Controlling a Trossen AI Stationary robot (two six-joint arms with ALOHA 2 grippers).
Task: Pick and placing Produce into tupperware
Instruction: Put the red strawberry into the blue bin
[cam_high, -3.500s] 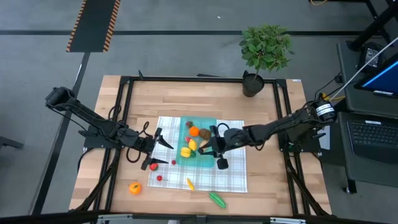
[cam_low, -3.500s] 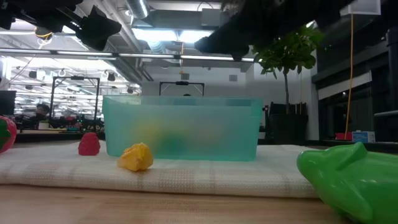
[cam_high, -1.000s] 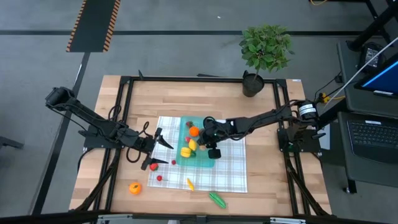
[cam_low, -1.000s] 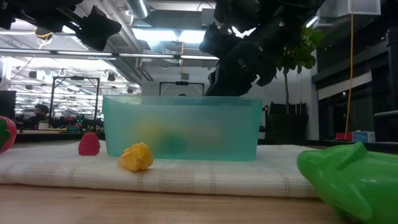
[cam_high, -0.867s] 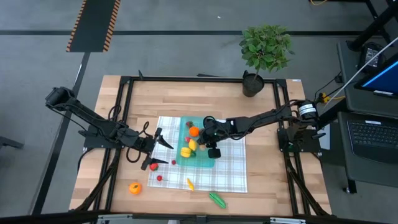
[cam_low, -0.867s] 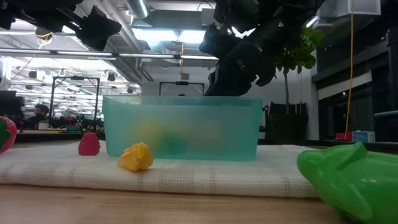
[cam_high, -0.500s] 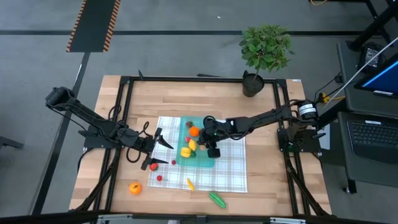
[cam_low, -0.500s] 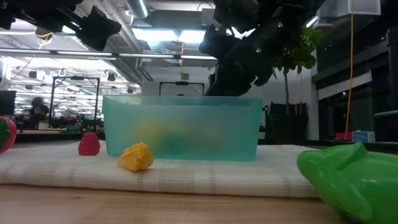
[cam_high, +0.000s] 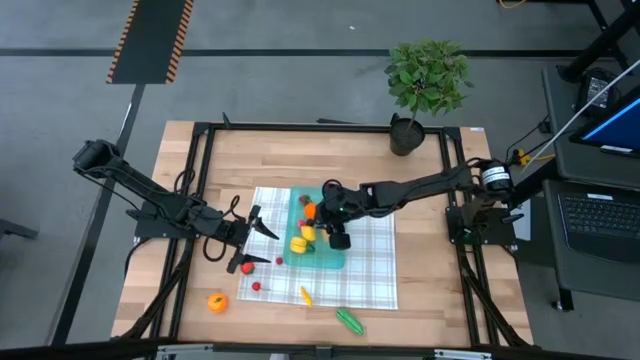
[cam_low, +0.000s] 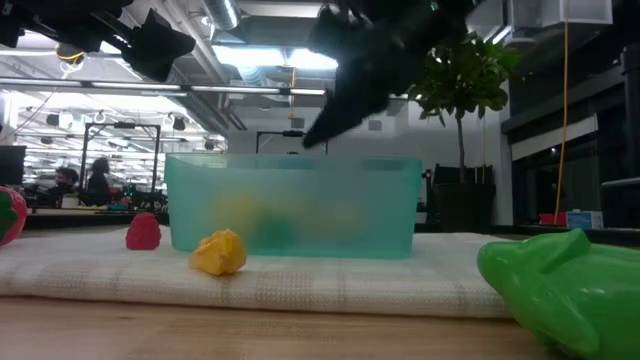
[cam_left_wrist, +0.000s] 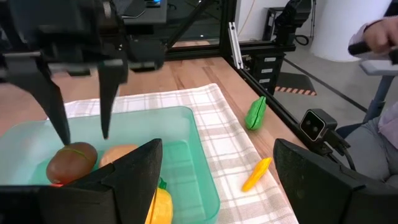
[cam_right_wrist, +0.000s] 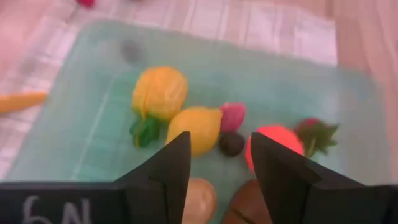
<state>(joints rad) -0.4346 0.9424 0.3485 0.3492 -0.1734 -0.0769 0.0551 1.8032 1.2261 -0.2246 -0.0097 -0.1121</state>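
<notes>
— Sitting on the checked cloth (cam_high: 365, 268) in the middle of the table (cam_high: 290, 165), the teal container (cam_high: 322, 255) already has produce inside it. Where is the right arm?

— It stretches in from the right side of the table, low and long, with the right gripper (cam_high: 322, 212) over the container's middle. In the left wrist view, its two fingers (cam_left_wrist: 51, 93) point straight down, parted, tips just above a brown piece (cam_left_wrist: 71, 159), with nothing between them.

— And from its own wrist?

— That view looks down into the container (cam_right_wrist: 93, 137): two yellow pieces (cam_right_wrist: 160, 91), a pink one (cam_right_wrist: 232, 116), a small dark one (cam_right_wrist: 231, 144), a red-orange one (cam_right_wrist: 273, 142), plus brown ones near the fingers (cam_right_wrist: 168, 163). The fingers are apart and empty.

— The left arm?

— It waits at the left side of the table, bent at the elbow, with the left gripper (cam_high: 248, 240) wide open beside the container and holding nothing.

— Anything still outside?

— From above, an orange piece (cam_high: 216, 302) lies on bare wood, small red pieces (cam_high: 248, 268) and a yellow piece (cam_high: 305, 296) on the cloth, and a green piece (cam_high: 349, 320) at its near edge. The low view shows the green one (cam_low: 565, 290) up close. A potted plant (cam_high: 425, 80) stands at the far edge.
</notes>
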